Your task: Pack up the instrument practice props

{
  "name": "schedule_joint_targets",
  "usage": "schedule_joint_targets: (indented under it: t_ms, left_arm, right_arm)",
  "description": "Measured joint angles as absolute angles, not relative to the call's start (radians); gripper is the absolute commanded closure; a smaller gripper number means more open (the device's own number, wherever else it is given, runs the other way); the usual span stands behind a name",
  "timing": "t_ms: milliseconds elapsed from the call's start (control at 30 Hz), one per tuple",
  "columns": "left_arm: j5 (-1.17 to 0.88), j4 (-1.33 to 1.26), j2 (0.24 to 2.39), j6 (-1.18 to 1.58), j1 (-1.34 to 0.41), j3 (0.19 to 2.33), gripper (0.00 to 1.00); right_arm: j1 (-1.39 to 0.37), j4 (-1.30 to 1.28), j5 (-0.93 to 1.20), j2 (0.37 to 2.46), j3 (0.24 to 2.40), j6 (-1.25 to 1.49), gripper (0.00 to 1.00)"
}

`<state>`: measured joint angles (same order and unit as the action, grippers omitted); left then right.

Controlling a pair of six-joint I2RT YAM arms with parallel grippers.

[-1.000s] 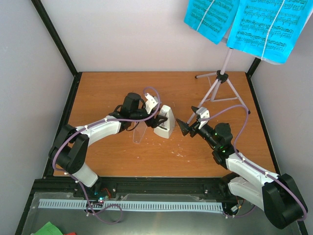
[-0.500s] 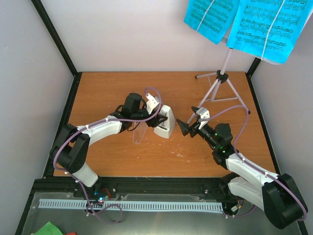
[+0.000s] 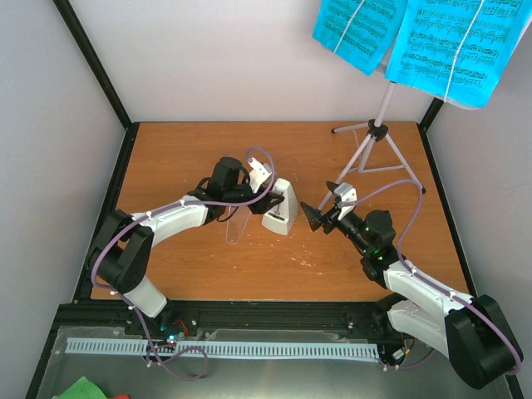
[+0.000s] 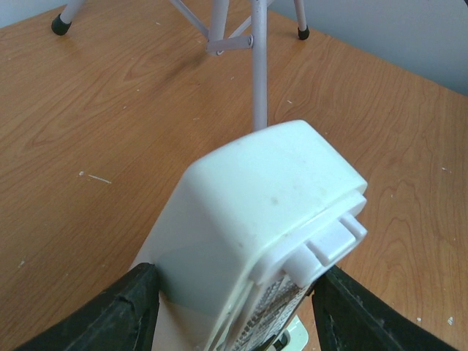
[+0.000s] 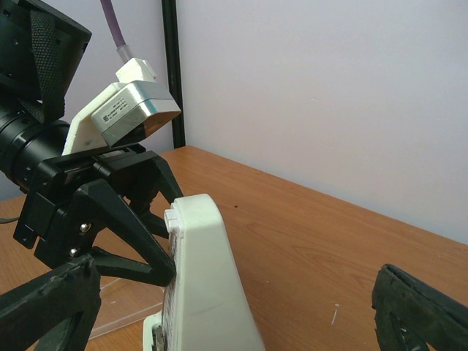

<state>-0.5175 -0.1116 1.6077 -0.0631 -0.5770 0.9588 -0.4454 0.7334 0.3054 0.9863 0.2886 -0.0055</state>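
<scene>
Centrally on the worktop (image 3: 191, 150) stands the white metronome (image 3: 281, 208), straddled by the left pincer (image 3: 264, 205); whether it is clenched cannot be told. The right pincer (image 3: 321, 203), just right of it, gapes released.

1. We see the white pyramid-shaped metronome (image 3: 281, 209) standing upright near the middle of the wooden surface (image 3: 187, 154).
2. Its clear tapered cover (image 3: 235, 229) sits off it, just to its left.
3. The pale lilac music stand (image 3: 371, 143) stands on spread tripod legs at the far right.
4. Two cyan sheet-music pages (image 3: 449, 46) rest on top of the stand, print facing us.
</scene>
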Motion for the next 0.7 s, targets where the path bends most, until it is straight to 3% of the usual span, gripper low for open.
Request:
schedule_joint_targets:
  t_ms: [700]
  left_arm:
    - [-0.519,-0.105,1.608,-0.074,-0.582,0.963,0.54]
  right_arm:
    - [-0.445,0.746,0.303,0.987,0.289,0.002,0.01]
